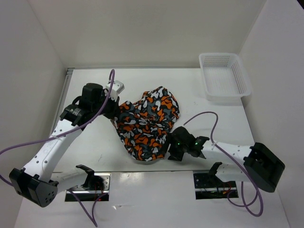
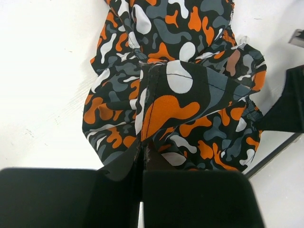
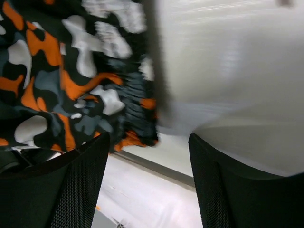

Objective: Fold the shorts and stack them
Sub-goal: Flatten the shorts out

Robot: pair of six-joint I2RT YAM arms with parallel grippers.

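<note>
Nearest the lens on the left wrist, the left gripper (image 2: pixel 142 164) stood closed, its 2 fingers pinching a raised fold of the shorts (image 2: pixel 180 109) along a stitched seam. I recorded the 1 pair lying crumpled in a loose heap on the white table (image 1: pixel 95 147), near its middle and between the 2 arms. The left arm was at the heap's left edge and the right gripper (image 1: pixel 170 151) at its near right corner. That right claw stood open, jaws spread wide with nothing between them. Its wrist view was blurred, but bare table showed in the gap, and a gathered, ruched edge, probably the waistband, lay just beside 1 finger. The white mesh basket (image 1: pixel 224 76) sat at the far right, well apart from the cloth. In my judgement the fabric was light, soft and limp: it would sag, drag and hold no shape once lifted, and a single layer could slip from the pads. I assessed seams, hems and the waistband as the soundest holds. A grip on that ruched corner, opposite the left pinch, would let the cloth be drawn flat. Catching several layers at once was the evident risk.
</note>
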